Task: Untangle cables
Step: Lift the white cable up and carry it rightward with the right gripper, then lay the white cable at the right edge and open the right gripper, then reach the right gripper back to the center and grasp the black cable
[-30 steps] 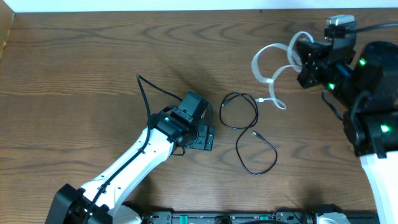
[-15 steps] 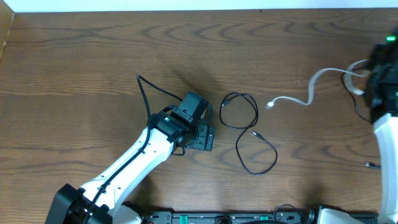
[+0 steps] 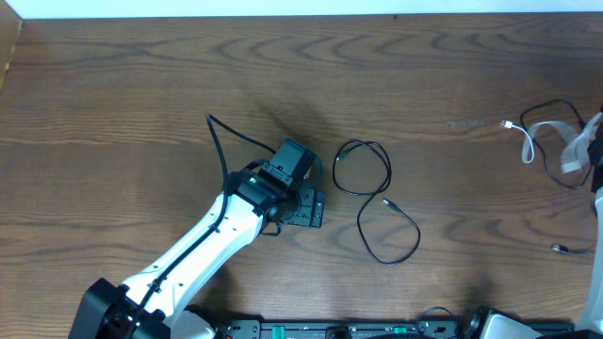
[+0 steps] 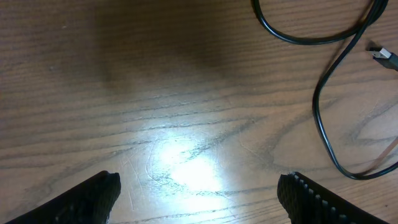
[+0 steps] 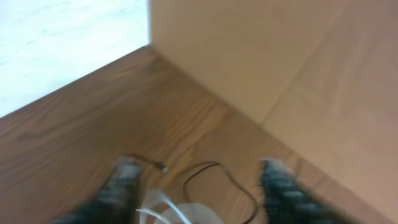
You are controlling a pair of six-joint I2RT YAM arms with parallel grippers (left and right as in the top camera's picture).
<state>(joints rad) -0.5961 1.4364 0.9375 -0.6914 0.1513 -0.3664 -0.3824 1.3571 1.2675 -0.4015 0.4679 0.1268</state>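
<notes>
A black cable (image 3: 377, 188) lies looped in the middle of the table, with a plug (image 3: 385, 201) inside its lower loop. My left gripper (image 3: 318, 208) rests just to its left. The left wrist view shows that gripper (image 4: 199, 198) open over bare wood, with the black cable (image 4: 318, 112) and its plug (image 4: 385, 56) at upper right. The white cable (image 3: 545, 132) lies at the far right beside another thin black cable (image 3: 562, 105). My right gripper (image 5: 200, 186), blurred, stands open with white cable (image 5: 180, 214) loops low between its fingers and a black cable (image 5: 224, 180) beyond.
A loose black plug end (image 3: 562, 249) lies near the right edge. My right arm (image 3: 597, 151) barely shows at the overhead frame's edge. A tan board wall (image 5: 280, 62) rises past the table's corner in the right wrist view. My left arm's thick wire (image 3: 219, 141) curves up-left.
My right arm swung to the table's right edge, pulling the white cable away from the black loop. Its jaws went from shut to apart. The left arm and black loop stayed still.
</notes>
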